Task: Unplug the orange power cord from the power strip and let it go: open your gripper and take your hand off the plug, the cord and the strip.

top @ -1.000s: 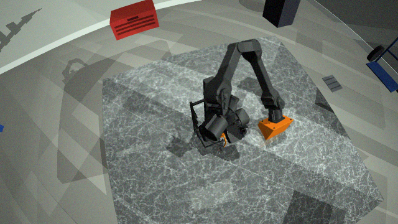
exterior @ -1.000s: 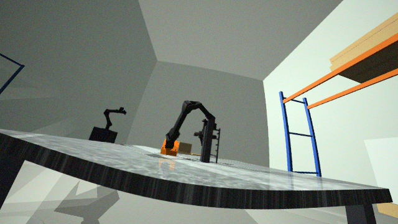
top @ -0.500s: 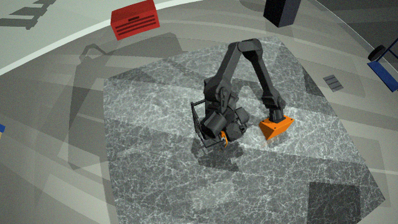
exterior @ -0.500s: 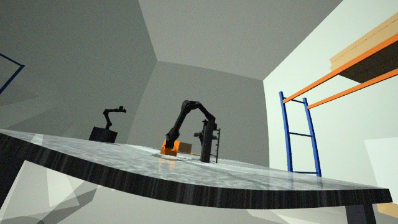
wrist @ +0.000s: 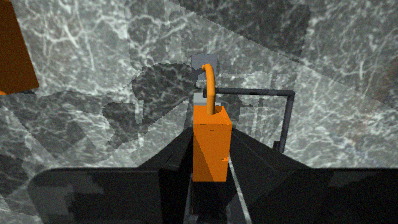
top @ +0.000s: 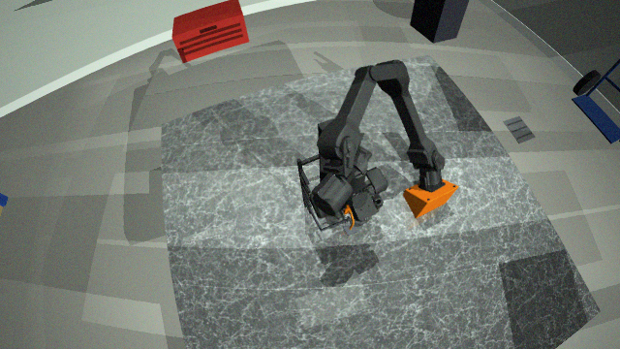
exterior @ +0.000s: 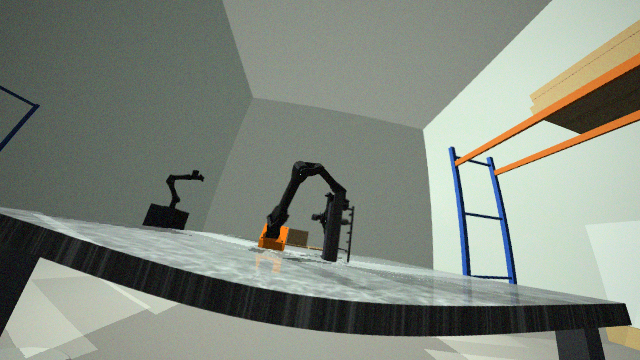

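Note:
My gripper (wrist: 210, 133) (top: 347, 208) is shut on the orange plug (wrist: 212, 152), one finger on each side of it in the wrist view. The orange cord (wrist: 210, 90) (top: 352, 220) leaves the far end of the plug and bends over, ending near a small grey block (wrist: 204, 61). The power strip (exterior: 330, 245) is a dark upright column in the exterior view, with my gripper close against it. In the top view the gripper and arm cover most of the strip. The socket side of the plug is hidden, so I cannot tell whether it is seated in the strip.
A thin dark wire frame (top: 310, 210) (exterior: 351, 232) (wrist: 287, 120) stands close beside the strip and gripper. The arm's orange base (top: 430, 196) (exterior: 273, 239) (wrist: 15, 50) is to one side on the marbled table top (top: 232, 301).

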You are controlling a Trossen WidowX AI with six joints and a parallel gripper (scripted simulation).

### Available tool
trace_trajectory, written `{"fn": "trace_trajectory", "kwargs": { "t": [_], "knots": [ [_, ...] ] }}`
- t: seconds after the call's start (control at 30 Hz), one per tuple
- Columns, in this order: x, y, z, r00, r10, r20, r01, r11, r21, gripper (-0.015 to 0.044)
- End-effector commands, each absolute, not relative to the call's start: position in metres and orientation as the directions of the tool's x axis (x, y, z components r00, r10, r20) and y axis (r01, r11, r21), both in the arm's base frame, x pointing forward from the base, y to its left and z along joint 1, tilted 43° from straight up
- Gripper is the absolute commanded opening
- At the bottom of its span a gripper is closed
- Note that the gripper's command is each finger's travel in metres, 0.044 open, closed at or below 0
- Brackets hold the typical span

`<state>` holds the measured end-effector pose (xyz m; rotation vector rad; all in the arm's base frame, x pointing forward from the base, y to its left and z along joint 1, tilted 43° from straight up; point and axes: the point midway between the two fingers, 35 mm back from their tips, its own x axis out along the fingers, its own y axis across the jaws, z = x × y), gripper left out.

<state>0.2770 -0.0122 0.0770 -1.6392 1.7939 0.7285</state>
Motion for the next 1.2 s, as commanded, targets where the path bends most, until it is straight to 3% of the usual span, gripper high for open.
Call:
{"fn": "trace_trajectory", "kwargs": {
  "t": [0.0,1.17],
  "knots": [
    [0.277,-0.012,0.077,-0.061,-0.669,-0.74,-0.996,0.089,0.001,0.0],
    [0.281,0.032,0.045,-0.059,-0.667,-0.743,-0.996,0.084,0.003,0.0]
  ]
}}
